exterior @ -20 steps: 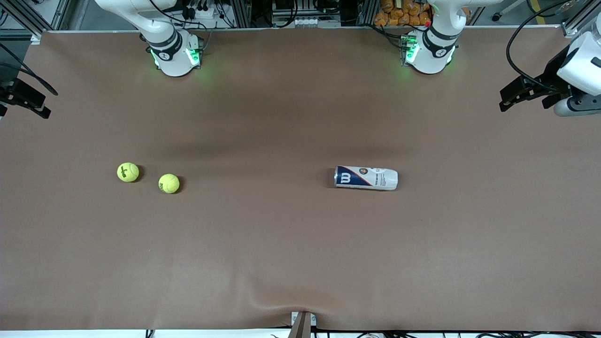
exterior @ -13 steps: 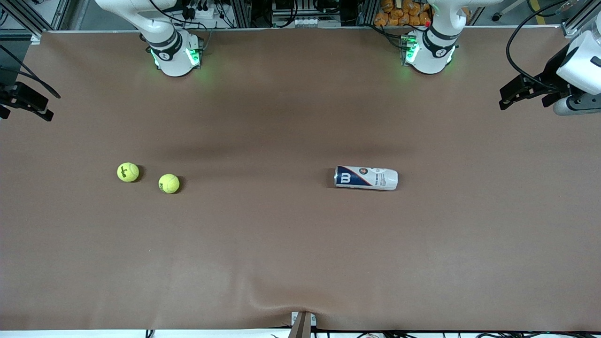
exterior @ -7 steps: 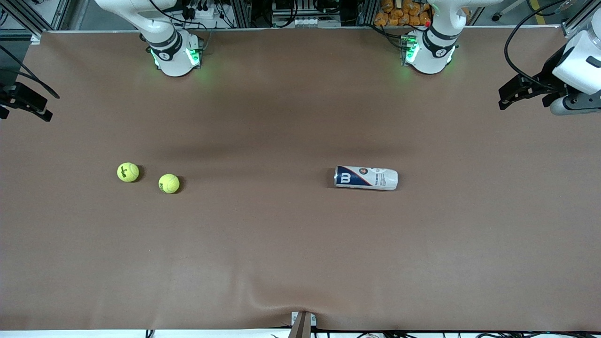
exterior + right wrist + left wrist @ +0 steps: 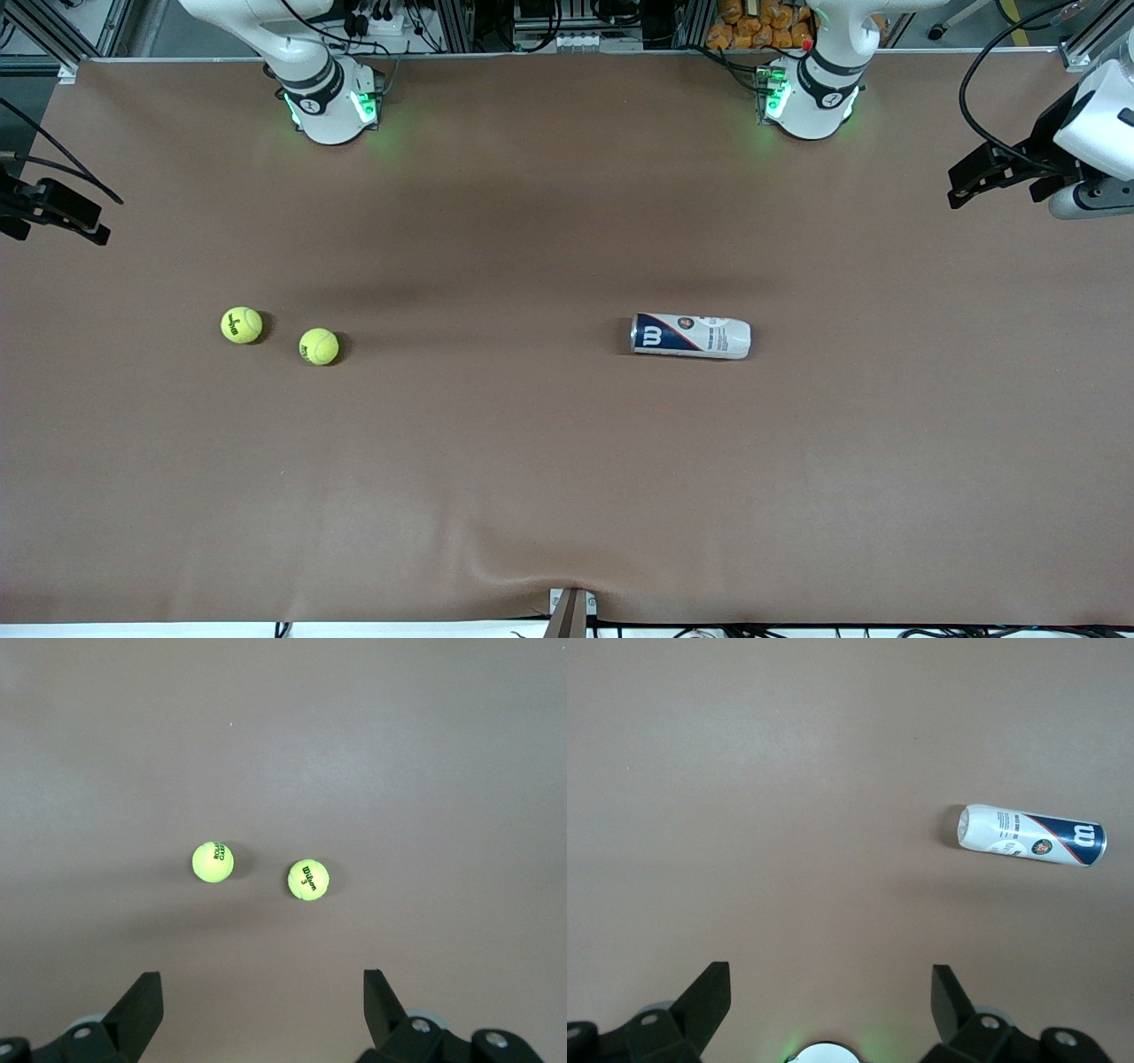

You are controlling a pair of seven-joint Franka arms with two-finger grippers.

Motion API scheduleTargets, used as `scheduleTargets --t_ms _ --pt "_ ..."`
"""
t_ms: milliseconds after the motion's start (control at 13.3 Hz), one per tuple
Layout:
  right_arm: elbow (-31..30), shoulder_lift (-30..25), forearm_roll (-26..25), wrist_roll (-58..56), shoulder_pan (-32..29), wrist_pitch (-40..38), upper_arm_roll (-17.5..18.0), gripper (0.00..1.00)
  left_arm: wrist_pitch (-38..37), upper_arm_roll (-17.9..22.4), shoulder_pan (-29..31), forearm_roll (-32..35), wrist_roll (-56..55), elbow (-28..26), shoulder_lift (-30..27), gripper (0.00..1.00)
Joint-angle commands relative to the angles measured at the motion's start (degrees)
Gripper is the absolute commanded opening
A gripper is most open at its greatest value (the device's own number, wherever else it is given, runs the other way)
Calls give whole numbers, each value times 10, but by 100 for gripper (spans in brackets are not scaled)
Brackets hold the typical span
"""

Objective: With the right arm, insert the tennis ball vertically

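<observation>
Two yellow tennis balls [image 4: 241, 325] [image 4: 319, 346] lie side by side on the brown table toward the right arm's end; both also show in the right wrist view [image 4: 213, 862] [image 4: 308, 880]. A white and blue ball can [image 4: 691, 336] lies on its side toward the left arm's end and also shows in the left wrist view [image 4: 1032, 835]. My right gripper [image 4: 53, 217] [image 4: 263, 985] is open and empty, high over the table's edge at its own end. My left gripper [image 4: 979, 182] [image 4: 830, 979] is open and empty, high over the table's other end.
The two arm bases [image 4: 332, 106] [image 4: 808, 97] stand along the table's back edge. A small metal clamp [image 4: 571, 611] sits at the front edge, where the brown cover [image 4: 532, 496] wrinkles.
My right gripper has shifted a little lower in the front view. My left gripper has shifted slightly toward its end of the table. The balls and the can have not moved.
</observation>
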Motion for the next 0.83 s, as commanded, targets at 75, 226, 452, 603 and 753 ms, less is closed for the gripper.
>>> scheduleTargets --t_ms 75,226,452,603,753 --pt "15 4 -3 1 -13 -5 5 100 -11 -4 5 6 6 13 5 100" --pt "14 10 4 0 -12 -4 5 100 -10 -4 4 5 6 14 5 100" --pt "14 12 9 1 -12 -6 5 100 -11 -4 6 5 6 14 6 100" --pt "14 12 9 -2 -12 -8 4 100 -11 -3 7 3 7 12 5 100" --pt "14 12 9 -2 -12 -8 5 100 -11 -4 3 3 -4 12 5 100"
